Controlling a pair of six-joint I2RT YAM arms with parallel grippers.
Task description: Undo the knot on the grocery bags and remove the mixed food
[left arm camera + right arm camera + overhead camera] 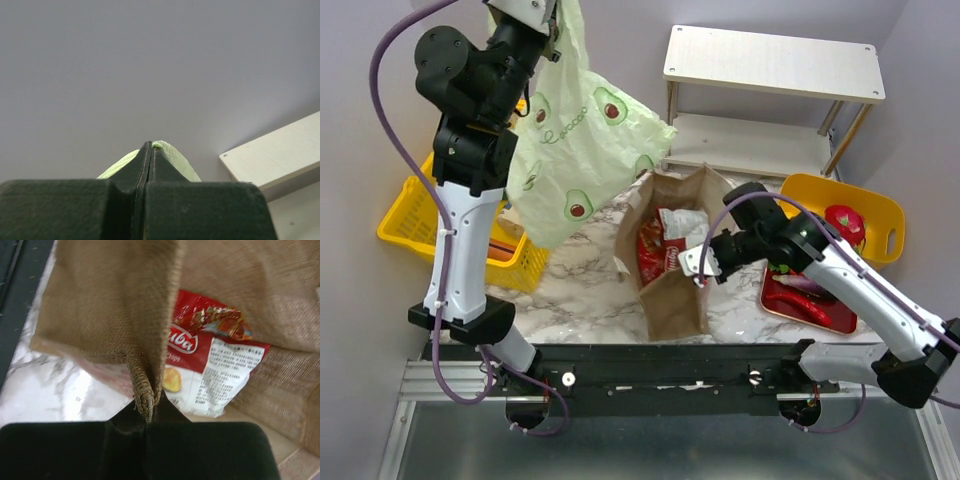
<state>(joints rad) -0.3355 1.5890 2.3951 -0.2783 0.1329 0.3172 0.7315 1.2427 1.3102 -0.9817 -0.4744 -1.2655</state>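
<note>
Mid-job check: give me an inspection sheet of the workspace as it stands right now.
Surface: white marbled tabletop.
Job's things: green avocado-print plastic bag held up, hanging; brown bag with its mouth open and red snack packets inside; dragon fruit in yellow bin; red chili on red tray.
Clutter: yellow mesh basket at left.
Grippers: left gripper shut on the plastic bag's top; right gripper shut on the brown bag's edge.
Cables: purple cable loops along each arm.
Surroundings: white shelf behind, grey walls.

green plastic bag (582, 150) avocado print; brown bag (675, 305); red snack packets (653, 255)
</note>
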